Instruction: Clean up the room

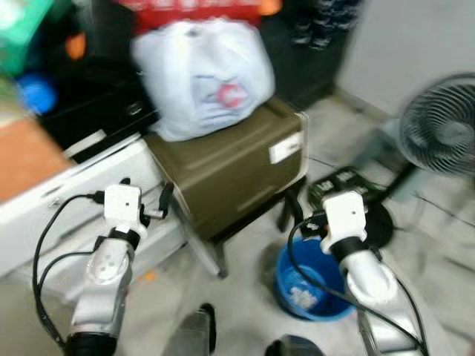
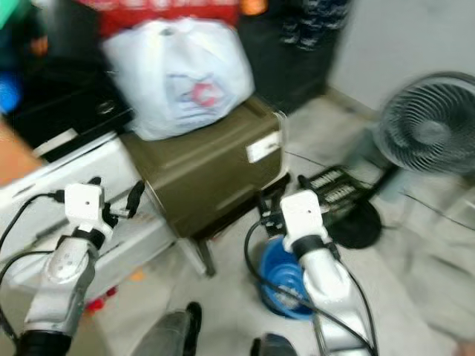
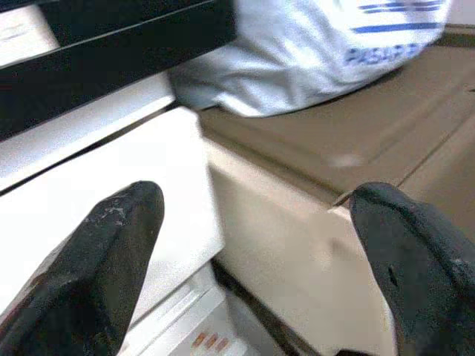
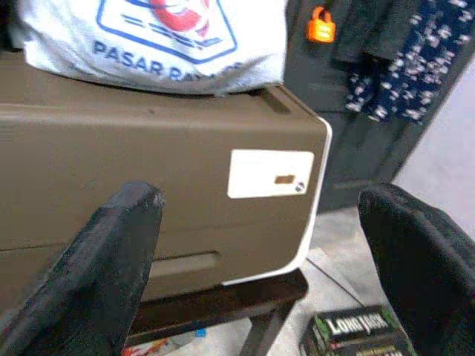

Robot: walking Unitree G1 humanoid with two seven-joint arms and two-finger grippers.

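— Two grippers up in front of me, and neither one has anything in it. Which should go first?

— Where are they?

— My left gripper is raised by the white drawer unit, fingers spread wide apart, looking at the seam where that unit meets the brown box. My right gripper is raised on the other side, fingers just as wide, facing the box's front with its white label.

— And what is there to tidy?

— Nothing is named for me, so I am judging. A white bag sits on top of the box, straight ahead and above both grippers. A blue bucket stands on the floor just under my right arm, with something pale in it. Beyond it lies a dark carton, low and flat, near the fan and its round base.

— So which arm is nearer to what?

— The bucket and carton lie on my right, below that gripper, so the right arm would have to drop and turn down for them. The bag lies between the two arms, a little toward the left one, and is wide and soft; I think it wants both.

— Any doubt?

— The head views are blurred, so small litter on the floor I cannot make out.
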